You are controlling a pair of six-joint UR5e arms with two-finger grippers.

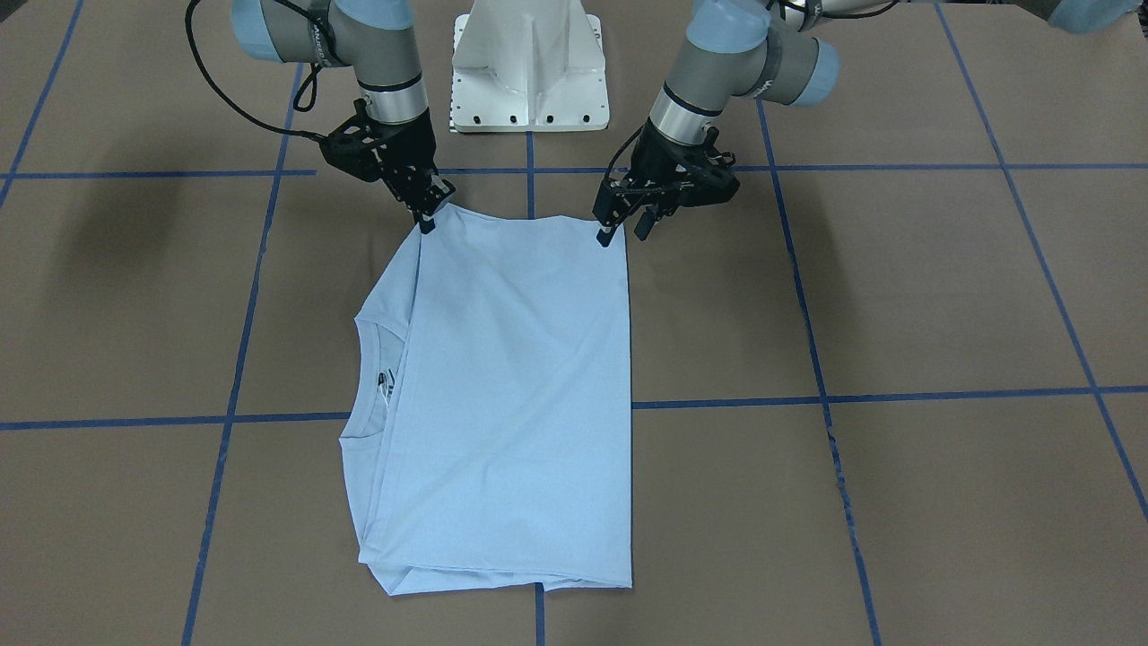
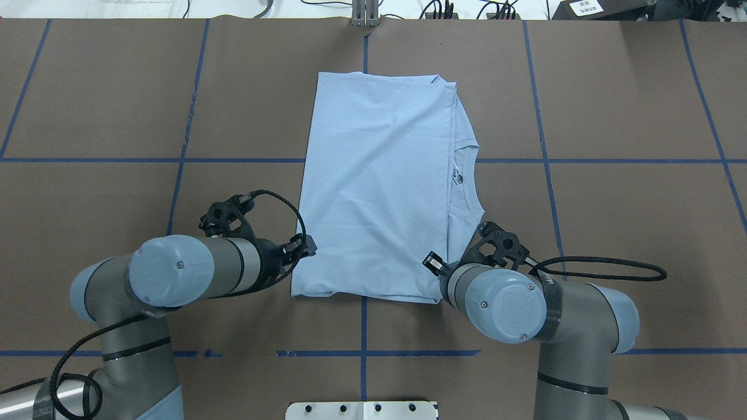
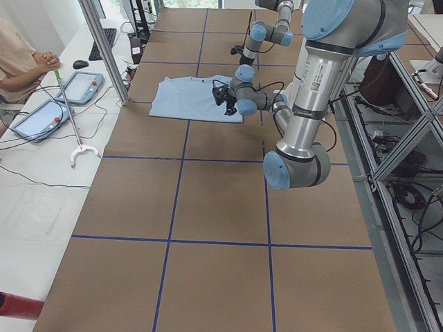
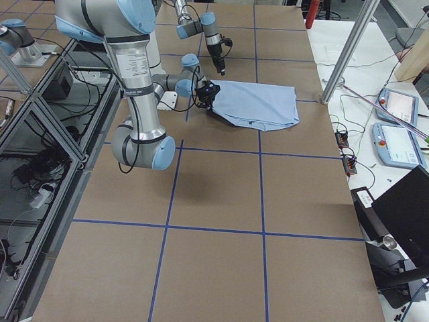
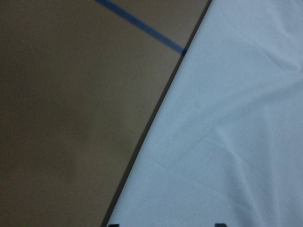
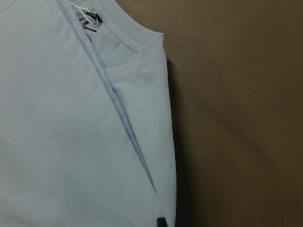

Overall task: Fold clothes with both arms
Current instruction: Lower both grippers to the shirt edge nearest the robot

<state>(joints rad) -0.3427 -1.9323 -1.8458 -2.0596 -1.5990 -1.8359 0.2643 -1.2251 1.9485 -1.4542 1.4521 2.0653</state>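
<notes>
Shirt (image 1: 520,377): lies folded flat on the middle of the table (image 1: 897,296), collar toward the robot's right, one short edge near the base.
Right gripper (image 1: 427,222): at the near corner on the collar side; jaws together, apparently pinching the corner, which rises a little.
Left gripper (image 1: 623,235): at the other near corner; jaws apart over the edge, not yet gripping.
Reason: probably both near corners are taken to carry this edge over for the next fold.

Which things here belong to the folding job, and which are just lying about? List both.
Job: T-shirt, left gripper, right gripper.

Lying about: white pedestal base, two tablets, keyboard, mouse.
</notes>
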